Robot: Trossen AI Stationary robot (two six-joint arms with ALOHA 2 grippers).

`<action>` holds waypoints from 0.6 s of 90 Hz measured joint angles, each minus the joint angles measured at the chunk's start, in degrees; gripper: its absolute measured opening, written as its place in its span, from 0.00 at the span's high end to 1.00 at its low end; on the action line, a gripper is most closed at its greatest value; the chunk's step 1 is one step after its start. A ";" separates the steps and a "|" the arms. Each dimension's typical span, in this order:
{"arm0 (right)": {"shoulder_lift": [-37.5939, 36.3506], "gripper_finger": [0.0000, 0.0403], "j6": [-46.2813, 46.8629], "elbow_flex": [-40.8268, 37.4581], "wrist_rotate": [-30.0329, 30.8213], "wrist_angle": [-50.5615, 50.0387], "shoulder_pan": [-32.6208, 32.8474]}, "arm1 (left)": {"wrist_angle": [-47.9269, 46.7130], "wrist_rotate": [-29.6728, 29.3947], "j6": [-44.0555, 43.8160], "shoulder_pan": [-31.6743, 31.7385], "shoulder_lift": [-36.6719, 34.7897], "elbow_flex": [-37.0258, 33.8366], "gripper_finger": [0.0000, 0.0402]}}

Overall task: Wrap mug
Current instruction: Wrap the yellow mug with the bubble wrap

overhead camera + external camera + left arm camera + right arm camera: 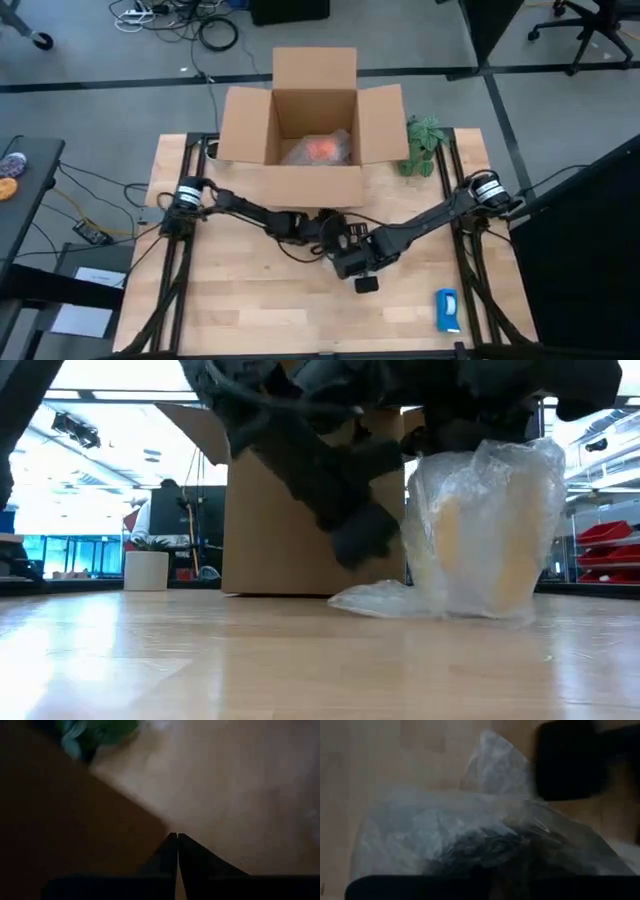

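An orange mug [318,148] lies under clear wrap inside the open cardboard box [300,185] at the table's far edge. A second bundle of bubble wrap [485,530] stands on the table in front of the box, with a pale yellowish thing inside and a loose flap [370,598] lying flat on the wood. In the high view both arms hide this bundle. My right gripper [352,262] is right above it, and the wrap [485,835] covers its wrist view. My left gripper [176,839] is shut beside the bundle, on its left, with nothing between its fingers.
A small green plant [423,145] stands at the box's right. A flat blue-and-white object [447,310] lies near the table's front right corner. The box's flaps [240,125] stand open. Bare wood [230,300] shows at the front left.
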 joint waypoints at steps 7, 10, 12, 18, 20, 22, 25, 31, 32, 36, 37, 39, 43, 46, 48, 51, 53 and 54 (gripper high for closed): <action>0.04 0.91 0.56 -0.10 -0.31 0.09 0.00 | -8.34 -0.36 -3.71 -0.11 -3.53 0.00 1.00; 0.04 0.90 0.93 -0.09 -0.57 0.14 -0.08 | -11.04 -0.32 -5.64 -0.25 -4.83 -0.07 1.00; -0.16 0.89 1.13 -0.09 -0.72 0.25 -0.19 | -12.32 -0.23 -6.88 -0.44 -5.70 -0.20 1.00; -0.28 0.87 1.21 -0.15 -0.93 0.47 -0.62 | -12.83 0.10 -10.05 -1.45 -7.84 -1.34 1.00; -0.27 0.86 1.22 -0.13 -0.93 0.54 -0.78 | -12.30 0.25 -10.93 -2.01 -8.61 -1.97 1.00; -0.26 0.85 1.32 -0.14 -0.93 0.68 -0.93 | -11.47 0.44 -11.94 -2.65 -9.20 -2.70 1.00; -0.20 0.83 1.61 -0.32 -0.83 1.13 -1.19 | -9.41 0.99 -13.75 -3.74 -10.14 -4.13 1.00; 0.02 0.81 2.65 -1.22 -0.76 2.65 -1.77 | -2.64 1.85 -18.43 -6.09 -11.89 -8.33 1.00; 0.02 0.81 2.80 -1.47 -0.78 2.81 -1.87 | -1.11 1.93 -19.07 -6.49 -12.11 -9.19 1.00; -0.02 0.81 3.32 -2.20 -0.99 3.70 -2.13 | 6.82 2.44 -21.19 -8.35 -12.90 -13.01 1.00; -0.03 0.81 3.42 -2.33 -1.00 3.88 -2.19 | 9.35 2.59 -21.53 -8.81 -12.98 -13.96 1.00; -0.03 0.81 3.72 -2.52 -1.00 4.15 -2.29 | 14.62 3.01 -21.82 -9.67 -13.03 -15.78 1.00; -0.03 0.81 4.18 -2.71 -0.96 4.40 -2.38 | 25.99 3.60 -21.65 -11.42 -12.99 -19.29 1.00; -0.03 0.81 4.32 -2.77 -0.95 4.54 -2.50 | 34.32 4.55 -20.38 -12.47 -12.54 -21.60 1.00; -0.03 0.81 4.31 -2.80 -1.00 4.67 -2.62 | 39.57 4.92 -19.16 -13.04 -12.02 -22.78 1.00; -0.03 0.82 4.28 -2.80 -1.20 5.25 -2.76 | 46.45 5.52 -17.35 -13.76 -11.13 -24.02 1.00; -0.03 0.82 4.26 -2.85 -1.46 5.82 -2.88 | 49.74 5.86 -16.32 -14.05 -10.69 -24.55 1.00; -0.03 0.82 4.18 -2.87 -1.68 6.12 -2.97 | 50.99 5.94 -15.79 -14.18 -10.46 -24.72 1.00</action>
